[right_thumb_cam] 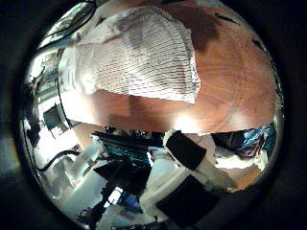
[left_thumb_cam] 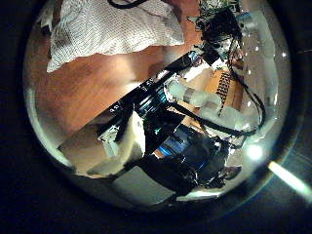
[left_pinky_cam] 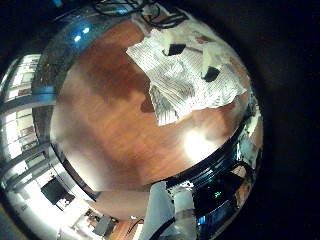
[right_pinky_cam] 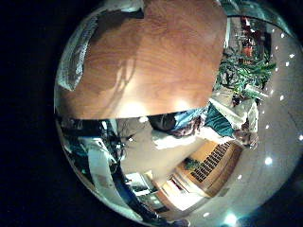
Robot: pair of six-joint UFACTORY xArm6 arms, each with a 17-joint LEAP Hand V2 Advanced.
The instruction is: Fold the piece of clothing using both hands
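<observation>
A pale, finely striped piece of clothing [left_pinky_cam: 190, 88] lies rumpled on the wooden table [left_pinky_cam: 105, 120]. In the left little finger side view, black and white fingers [left_pinky_cam: 212, 62] of a hand rest on its far part. I cannot tell which hand they belong to or whether they are curled. The left thumb side view has the clothing [left_thumb_cam: 107, 34] lying flat on the table, with bare wood beside it. Close under the right palm the clothing [right_thumb_cam: 134, 57] spreads wide, its hem near the table's edge. In the right little finger side view only a strip of it [right_pinky_cam: 83, 43] shows.
Bare tabletop [right_pinky_cam: 161, 57] stretches beside the clothing. The table's edge [right_thumb_cam: 144, 125] runs just past the hem. Potted plants [right_pinky_cam: 241, 76] stand in the room beyond the table.
</observation>
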